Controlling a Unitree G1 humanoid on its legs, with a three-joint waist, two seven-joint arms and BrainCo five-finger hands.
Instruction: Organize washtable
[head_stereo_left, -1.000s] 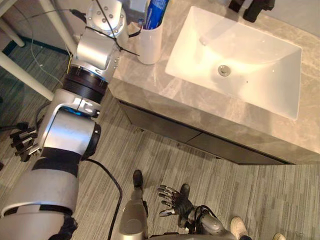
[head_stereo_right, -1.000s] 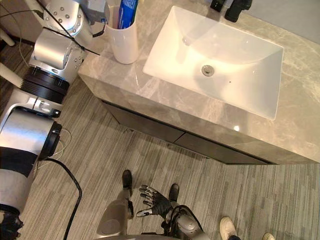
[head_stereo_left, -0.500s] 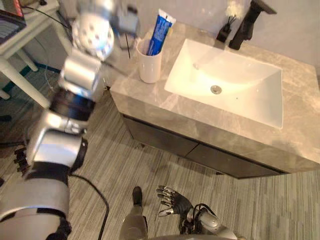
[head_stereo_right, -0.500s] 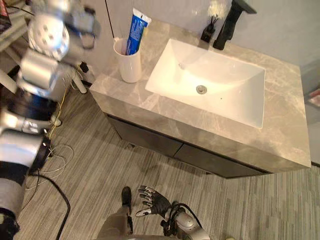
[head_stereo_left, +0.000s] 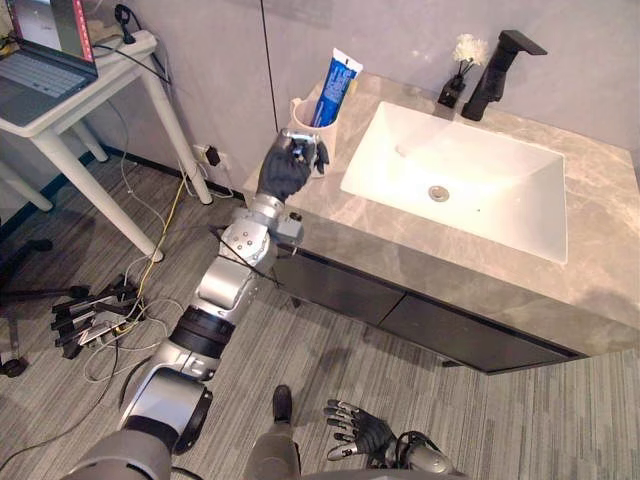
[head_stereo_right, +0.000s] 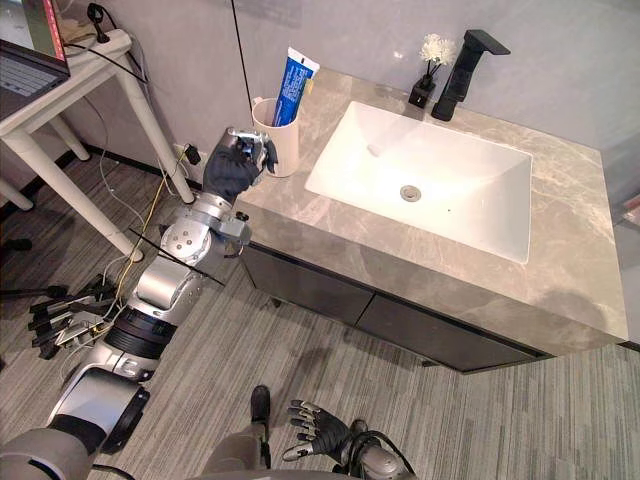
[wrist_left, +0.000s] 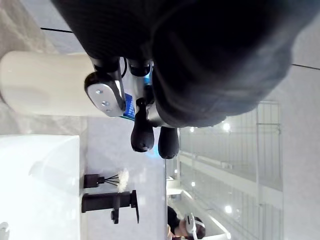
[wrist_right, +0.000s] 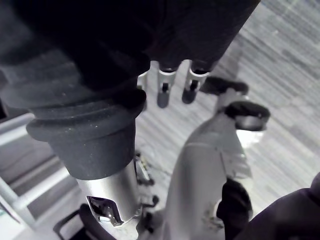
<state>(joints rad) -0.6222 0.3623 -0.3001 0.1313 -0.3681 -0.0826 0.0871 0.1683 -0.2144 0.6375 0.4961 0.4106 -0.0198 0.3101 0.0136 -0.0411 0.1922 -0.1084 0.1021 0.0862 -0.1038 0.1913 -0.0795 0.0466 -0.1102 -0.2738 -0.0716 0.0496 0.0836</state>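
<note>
Bright even light, glare on the sink (head_stereo_left: 500, 205) — wrist views backlit

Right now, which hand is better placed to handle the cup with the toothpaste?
Left. The left hand is up at the counter's corner, right beside the cup, while the right hand hangs low over the floor, well below the counter.

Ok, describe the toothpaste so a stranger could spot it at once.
Find the marble counter with the white sink. Left of the sink stands a white cup; the toothpaste sticks up out of it, the only blue thing on the counter.
</note>
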